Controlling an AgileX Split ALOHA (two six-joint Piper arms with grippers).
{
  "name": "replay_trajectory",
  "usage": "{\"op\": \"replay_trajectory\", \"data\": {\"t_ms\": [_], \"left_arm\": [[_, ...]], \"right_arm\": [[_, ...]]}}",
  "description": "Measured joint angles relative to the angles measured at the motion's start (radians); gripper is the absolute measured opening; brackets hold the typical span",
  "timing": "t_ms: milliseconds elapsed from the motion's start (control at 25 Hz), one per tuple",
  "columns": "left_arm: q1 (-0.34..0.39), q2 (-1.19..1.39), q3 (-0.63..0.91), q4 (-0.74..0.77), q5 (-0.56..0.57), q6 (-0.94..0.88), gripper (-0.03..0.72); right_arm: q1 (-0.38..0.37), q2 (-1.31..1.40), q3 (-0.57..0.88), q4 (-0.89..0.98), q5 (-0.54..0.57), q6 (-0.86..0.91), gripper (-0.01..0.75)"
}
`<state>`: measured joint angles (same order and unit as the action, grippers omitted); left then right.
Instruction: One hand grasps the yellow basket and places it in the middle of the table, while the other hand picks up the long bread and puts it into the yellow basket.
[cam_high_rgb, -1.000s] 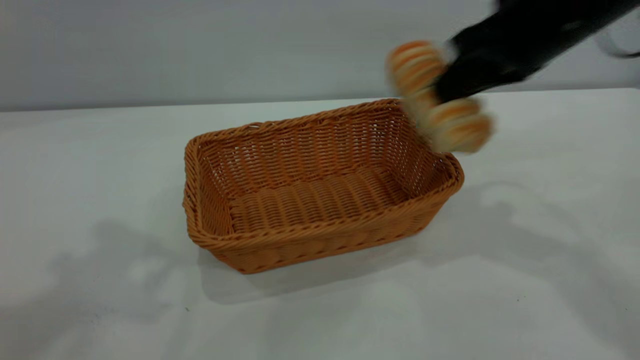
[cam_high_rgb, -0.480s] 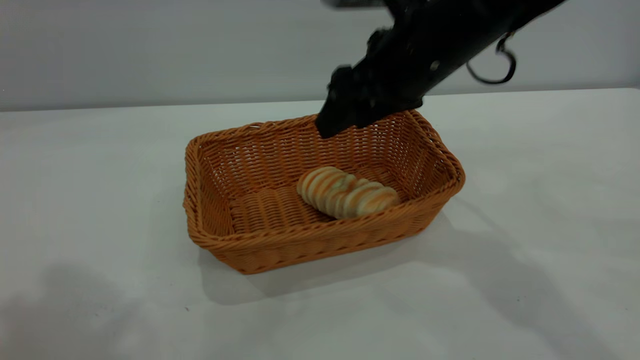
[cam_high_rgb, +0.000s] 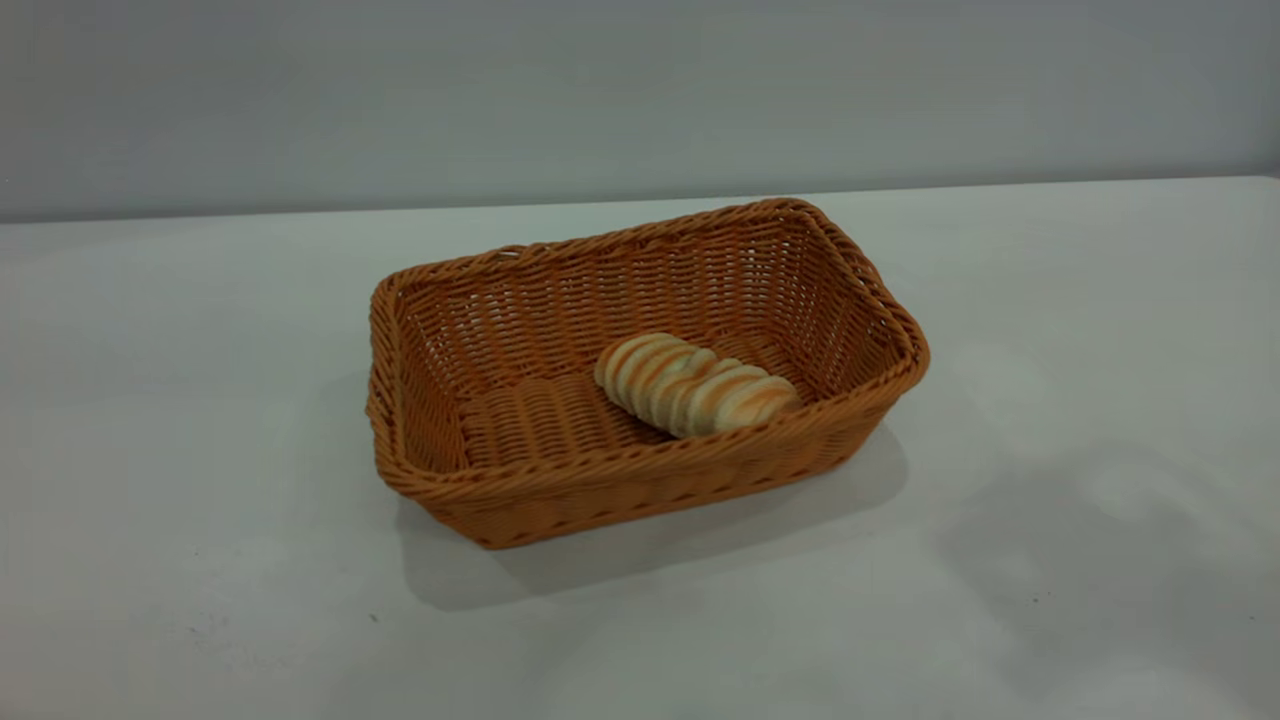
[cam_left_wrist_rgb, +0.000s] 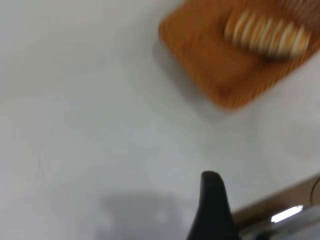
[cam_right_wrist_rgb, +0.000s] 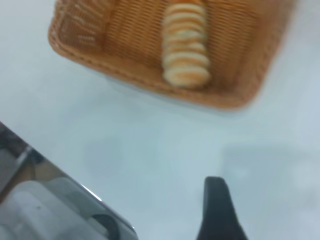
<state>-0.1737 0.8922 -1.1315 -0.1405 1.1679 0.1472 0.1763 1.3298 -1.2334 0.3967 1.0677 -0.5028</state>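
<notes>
The yellow basket (cam_high_rgb: 640, 480) stands on the white table (cam_high_rgb: 1080, 300) near its middle. The long bread (cam_high_rgb: 695, 385) lies inside it, toward the basket's right end. Neither arm shows in the exterior view. In the left wrist view, my left gripper (cam_left_wrist_rgb: 212, 200) hangs above bare table, well away from the basket (cam_left_wrist_rgb: 210, 70) and the bread (cam_left_wrist_rgb: 265, 35). In the right wrist view, my right gripper (cam_right_wrist_rgb: 216, 205) is also above bare table, apart from the basket (cam_right_wrist_rgb: 125, 35) and the bread (cam_right_wrist_rgb: 186, 45). Neither gripper holds anything.
A grey wall (cam_high_rgb: 600, 90) runs behind the table. The left wrist view shows the table's brown edge (cam_left_wrist_rgb: 280, 200). The right wrist view shows grey rig parts beyond the table's edge (cam_right_wrist_rgb: 45, 205).
The right arm carried the bread over the basket, let it drop inside, then pulled up and out of the exterior view. The basket has not moved.
</notes>
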Motion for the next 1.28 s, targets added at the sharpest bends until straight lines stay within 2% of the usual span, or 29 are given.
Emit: {"op": "replay_trajectory", "data": {"t_ms": [120,360,640,960,1280], "left_arm": [[0.000,-0.104,0.160,0.013,0.000,-0.017,0.586],[0.000,-0.288,0.413,0.017,0.000,-0.022,0.586],[0.000,-0.471,0.581,0.017,-0.007,-0.034,0.586],[0.000,-0.576,0.644,0.024,-0.040,-0.053,0.584],[0.000,-0.577,0.644,0.030,-0.042,-0.063,0.584]], "right_arm": [[0.000,-0.207,0.108,-0.056,0.027,0.050,0.541],[0.000,-0.543,0.425,-0.181,0.034,0.162,0.540],[0.000,-0.872,0.725,-0.305,0.035,0.332,0.539],[0.000,-1.047,0.762,-0.338,0.050,0.374,0.539],[0.000,-1.066,0.762,-0.338,0.051,0.378,0.539]]}}
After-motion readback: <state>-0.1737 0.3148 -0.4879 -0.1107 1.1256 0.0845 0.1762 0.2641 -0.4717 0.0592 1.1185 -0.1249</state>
